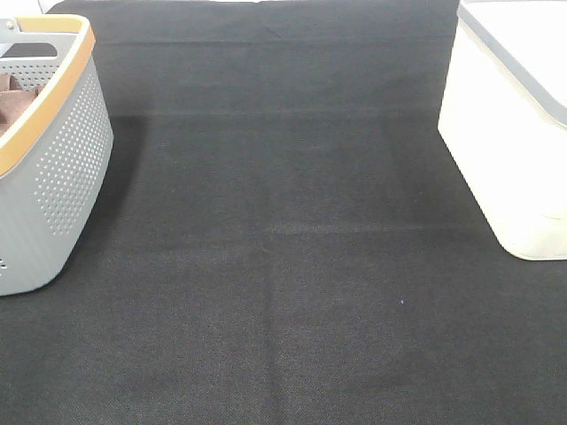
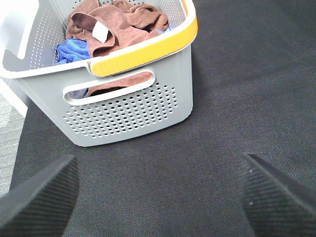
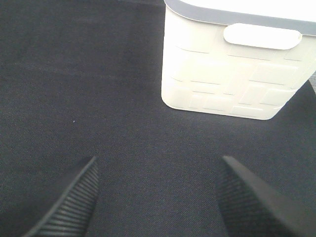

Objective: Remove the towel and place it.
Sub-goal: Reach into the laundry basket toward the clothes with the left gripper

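Note:
The rust-brown towel (image 2: 123,24) lies crumpled in the grey basket (image 2: 128,103), its white tag (image 2: 101,32) showing, on top of a blue cloth (image 2: 71,52). In the exterior high view only a bit of the towel (image 1: 11,104) shows inside the basket (image 1: 62,177) at the left edge. My left gripper (image 2: 158,192) is open and empty, high over the black cloth in front of the basket. My right gripper (image 3: 158,197) is open and empty, short of the white bin (image 3: 237,69). Neither gripper shows in the exterior high view.
The basket has an orange rim (image 2: 143,49) and a handle slot facing my left gripper. The white bin with a grey rim (image 1: 509,133) stands at the right of the table. A black cloth (image 1: 283,266) covers the table between them.

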